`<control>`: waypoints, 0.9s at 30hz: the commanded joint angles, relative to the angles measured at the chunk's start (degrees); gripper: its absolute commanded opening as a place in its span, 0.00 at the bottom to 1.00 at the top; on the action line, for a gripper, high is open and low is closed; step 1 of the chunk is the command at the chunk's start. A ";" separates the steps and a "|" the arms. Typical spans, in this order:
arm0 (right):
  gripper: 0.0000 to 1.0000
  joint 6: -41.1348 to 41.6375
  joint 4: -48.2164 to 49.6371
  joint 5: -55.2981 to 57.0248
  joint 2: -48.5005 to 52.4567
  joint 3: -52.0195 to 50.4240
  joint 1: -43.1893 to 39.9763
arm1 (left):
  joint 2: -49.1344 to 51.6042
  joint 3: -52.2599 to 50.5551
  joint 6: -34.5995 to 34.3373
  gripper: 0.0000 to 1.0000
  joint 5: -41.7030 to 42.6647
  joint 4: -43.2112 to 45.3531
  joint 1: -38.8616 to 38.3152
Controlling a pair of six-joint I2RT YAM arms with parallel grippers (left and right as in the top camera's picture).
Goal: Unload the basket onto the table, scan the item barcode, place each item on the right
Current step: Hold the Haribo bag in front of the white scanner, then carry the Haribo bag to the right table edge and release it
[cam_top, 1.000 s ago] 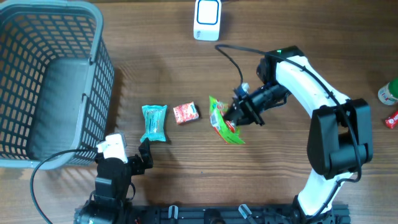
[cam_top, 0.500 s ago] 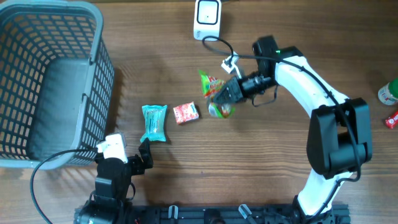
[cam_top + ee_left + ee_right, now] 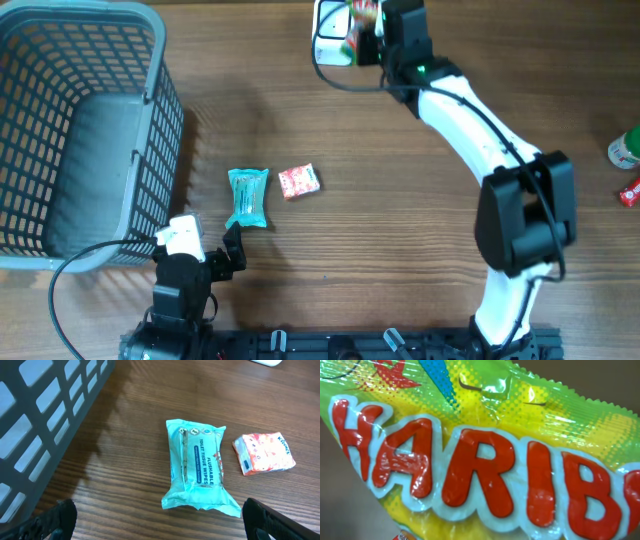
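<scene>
The item is a yellow-green Haribo candy bag (image 3: 353,24). My right gripper (image 3: 373,24) is shut on it and holds it at the far edge of the table, right over the white barcode scanner (image 3: 325,42). In the right wrist view the Haribo bag (image 3: 480,460) fills the picture and hides the fingers. My left gripper (image 3: 230,248) stands open near the front left, with nothing between its fingers (image 3: 55,520). It sits just short of a teal wipes pack (image 3: 200,467).
A grey basket (image 3: 80,130) takes up the left side. The teal wipes pack (image 3: 247,197) and a small red tissue pack (image 3: 299,181) lie mid-table. A bottle (image 3: 625,148) and a red packet (image 3: 630,192) sit at the right edge.
My right arm has swung from mid-table up to the far edge, carrying the candy bag onto the scanner. The left arm has not moved.
</scene>
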 commanded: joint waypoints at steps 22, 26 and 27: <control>0.04 -12.61 -24.57 37.62 17.81 37.83 5.38 | -0.13 -0.33 0.33 1.00 -0.72 0.02 0.11; 0.04 -0.28 -44.48 40.30 11.69 37.86 -3.54 | -0.13 -0.33 0.33 1.00 -0.70 0.00 0.11; 0.04 3.93 -50.36 38.82 10.88 37.83 -8.68 | -0.13 -0.33 0.33 1.00 -0.72 0.00 0.11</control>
